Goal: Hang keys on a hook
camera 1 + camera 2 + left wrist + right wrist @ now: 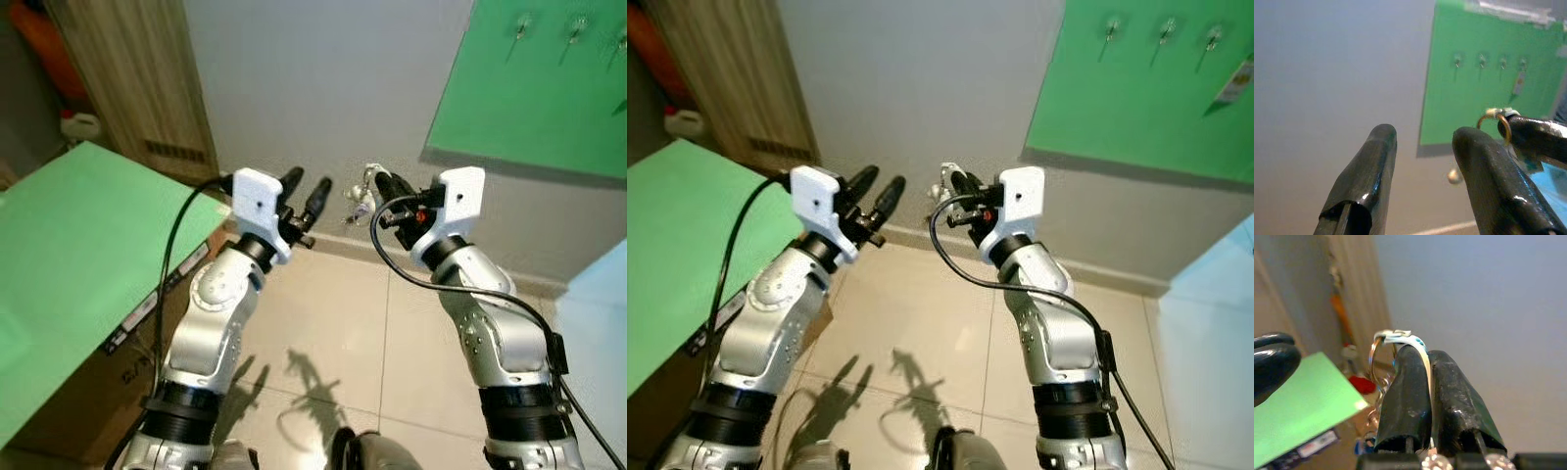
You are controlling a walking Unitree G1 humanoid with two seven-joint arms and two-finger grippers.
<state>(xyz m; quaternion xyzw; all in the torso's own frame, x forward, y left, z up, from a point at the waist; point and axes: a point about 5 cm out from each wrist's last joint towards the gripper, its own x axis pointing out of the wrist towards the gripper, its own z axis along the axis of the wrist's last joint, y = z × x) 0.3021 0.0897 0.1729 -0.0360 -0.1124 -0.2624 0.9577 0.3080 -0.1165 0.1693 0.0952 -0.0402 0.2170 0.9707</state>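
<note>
While your right gripper is clamped on the keys, you're in the carry step; the left gripper, fingers apart and empty, sits just beside them; the hooks on the green board are well apart, above and right of the keys, so you need to raise and reach there.

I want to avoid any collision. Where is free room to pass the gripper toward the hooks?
Free: bare grey wall between the wooden door and green board. Crowded: the gap between left gripper and right gripper, which pinches the keys.
</note>
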